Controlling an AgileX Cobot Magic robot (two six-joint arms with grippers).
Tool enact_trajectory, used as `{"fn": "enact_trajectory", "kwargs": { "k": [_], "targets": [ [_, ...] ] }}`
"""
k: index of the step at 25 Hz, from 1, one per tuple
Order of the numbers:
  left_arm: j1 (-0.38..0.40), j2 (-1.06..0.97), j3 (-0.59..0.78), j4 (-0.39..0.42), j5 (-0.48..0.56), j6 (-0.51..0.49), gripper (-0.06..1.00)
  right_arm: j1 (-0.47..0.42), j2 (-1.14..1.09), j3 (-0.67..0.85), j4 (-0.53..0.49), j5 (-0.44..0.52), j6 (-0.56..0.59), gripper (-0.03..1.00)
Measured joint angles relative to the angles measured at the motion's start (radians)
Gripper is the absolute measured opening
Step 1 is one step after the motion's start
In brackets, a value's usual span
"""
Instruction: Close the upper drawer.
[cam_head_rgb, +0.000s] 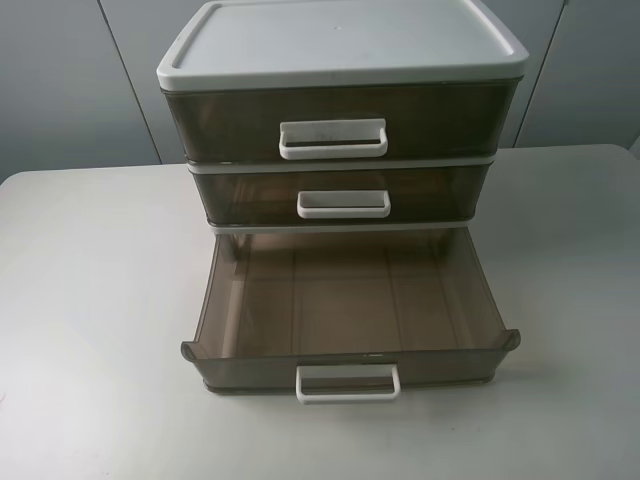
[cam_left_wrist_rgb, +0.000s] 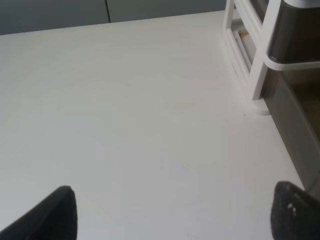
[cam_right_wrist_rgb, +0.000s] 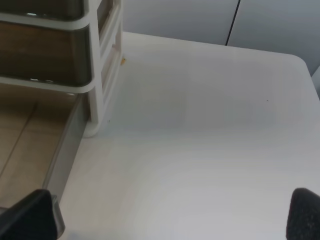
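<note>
A pale desk (cam_head_rgb: 90, 330) carries everything. My left hand (cam_left_wrist_rgb: 172, 212) and right hand (cam_right_wrist_rgb: 170, 215) hover spread wide and empty. Nearest, the lowest drawer (cam_head_rgb: 350, 372) is pulled out. Behind, the upper drawer (cam_head_rgb: 343, 193) sits closed in the three-tier cabinet (cam_head_rgb: 340, 45).

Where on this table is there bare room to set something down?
Bare table lies left and right of the cabinet, out to the edges. The middle front is taken by the pulled-out lowest drawer, leaving only a narrow strip before it.
</note>
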Motion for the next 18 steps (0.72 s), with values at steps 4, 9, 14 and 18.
{"fn": "enact_trajectory", "kwargs": {
  "k": [4,9,14,18],
  "targets": [
    [0.0,0.0,0.0,0.0,0.0,0.0,0.74,0.0,0.0,0.0,0.0,0.0,0.0,0.7],
    [0.0,0.0,0.0,0.0,0.0,0.0,0.74,0.0,0.0,0.0,0.0,0.0,-0.003,0.7],
    [0.0,0.0,0.0,0.0,0.0,0.0,0.74,0.0,0.0,0.0,0.0,0.0,-0.003,0.7],
    [0.0,0.0,0.0,0.0,0.0,0.0,0.74,0.0,0.0,0.0,0.0,0.0,-0.003,0.7]
  ]
}}
